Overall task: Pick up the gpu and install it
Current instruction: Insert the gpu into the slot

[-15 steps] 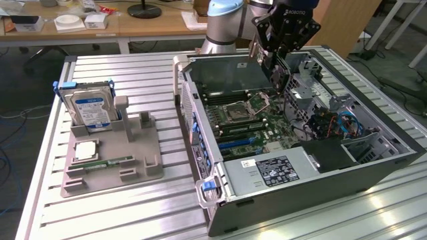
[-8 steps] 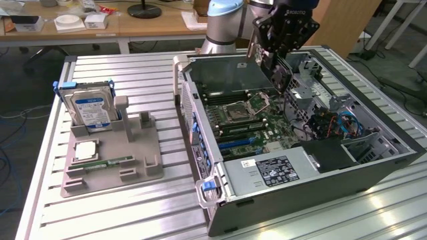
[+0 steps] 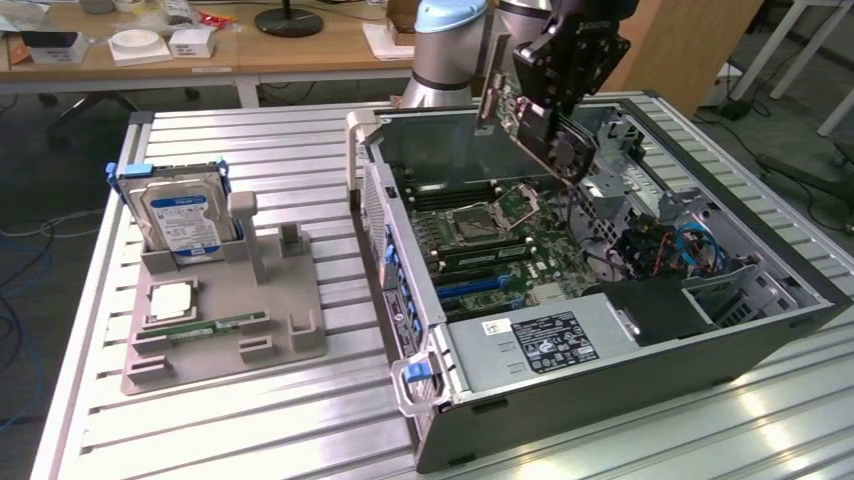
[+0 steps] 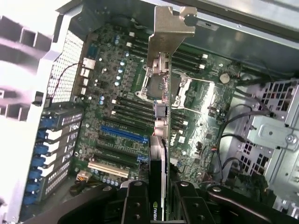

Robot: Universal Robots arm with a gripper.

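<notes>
Above the open black tower computer case (image 3: 747, 330), which lies on its side on the ribbed aluminium table (image 3: 240, 420), the arm's black two-fingered gripper (image 3: 558, 100) pinches the gpu (image 3: 534, 135), a thin flat black circuit card with a pale silver metal bracket (image 3: 491, 80) along one end. The card hangs tilted in the air, clear of the green motherboard (image 3: 514, 250) below it, bracket end uppermost and nearest the exterior view's left.

From the wrist, the card runs edge-on away from the black fingers (image 4: 135, 200) clamped on either side of it. Its bracket reaches out over the board beyond the long blue expansion slot (image 4: 124, 134).

A grey boxy power supply (image 3: 534, 340) with a printed label sits at the near end of the case. Well apart, towards the exterior view's left, a grey moulded holder tray (image 3: 267, 320) rests on the table. It carries an upright silver hard drive with a blue label (image 3: 180, 215), a square silver processor chip (image 3: 174, 300) and a narrow green memory stick (image 3: 214, 327) lying flat.
</notes>
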